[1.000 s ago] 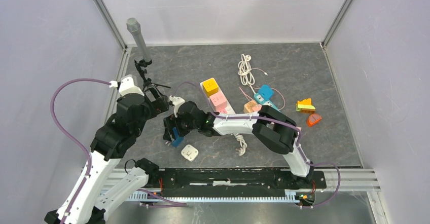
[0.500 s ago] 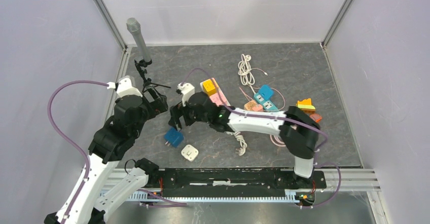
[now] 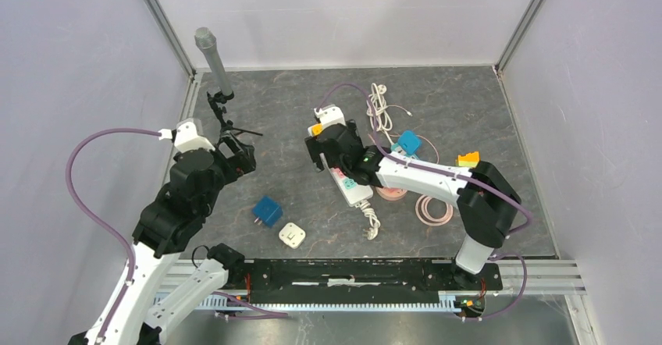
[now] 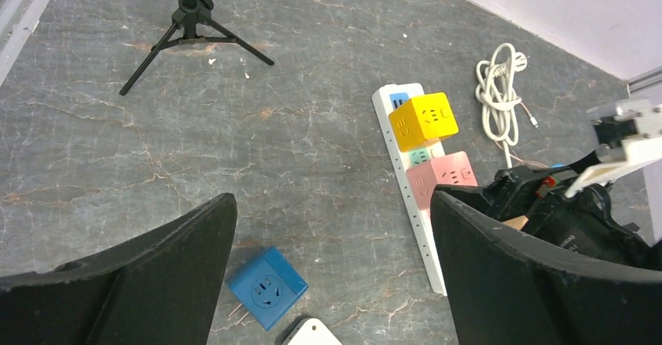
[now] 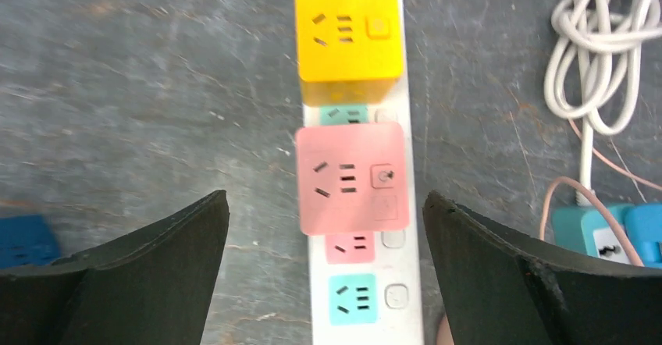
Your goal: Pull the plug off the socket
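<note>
The right end effector (image 5: 324, 204) hangs over the white power strip (image 5: 394, 290) with its fingers spread wide and nothing between them. In its wrist view the pink cube plug (image 5: 351, 177) sits squarely in the gap. That plug is seated in the strip just near of the yellow cube plug (image 5: 349, 29), which holds the far end, so the pink one is probably the target. To do this step well, come straight down and keep the pink cube centred, so the fingers meet its two flat side faces low on the body and clear of the yellow cube. Then close firmly and pull straight up along the line of the pins, not at a tilt. The strip lies loose on the counter (image 5: 117, 87) and may rise with the plug, so a short, brisk lift should help. The left end effector (image 4: 334, 200), also spread and empty, hovers to the left above a blue cube (image 4: 267, 286) lying unplugged. It could press down the near part of the strip if needed.
</note>
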Motion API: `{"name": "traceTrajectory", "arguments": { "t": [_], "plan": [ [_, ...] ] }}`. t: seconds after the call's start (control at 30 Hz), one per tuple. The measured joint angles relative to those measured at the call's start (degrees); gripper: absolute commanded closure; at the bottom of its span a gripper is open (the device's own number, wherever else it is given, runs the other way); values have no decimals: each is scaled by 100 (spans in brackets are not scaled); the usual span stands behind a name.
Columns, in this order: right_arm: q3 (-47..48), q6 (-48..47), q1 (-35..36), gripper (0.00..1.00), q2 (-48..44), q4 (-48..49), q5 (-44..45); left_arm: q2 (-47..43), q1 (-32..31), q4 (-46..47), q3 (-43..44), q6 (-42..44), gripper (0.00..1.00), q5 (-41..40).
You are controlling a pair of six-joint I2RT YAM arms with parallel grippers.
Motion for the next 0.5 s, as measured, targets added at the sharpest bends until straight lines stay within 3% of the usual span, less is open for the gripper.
{"name": "traceTrajectory", "arguments": {
  "t": [0.23,0.5],
  "plan": [
    [94,-26,-223,2,461,-608,28,273,0,55,-61,0,0,74],
    [96,-188,-415,11,715,-584,-358,345,0,151,-136,-2,0,192]
  ]
}}
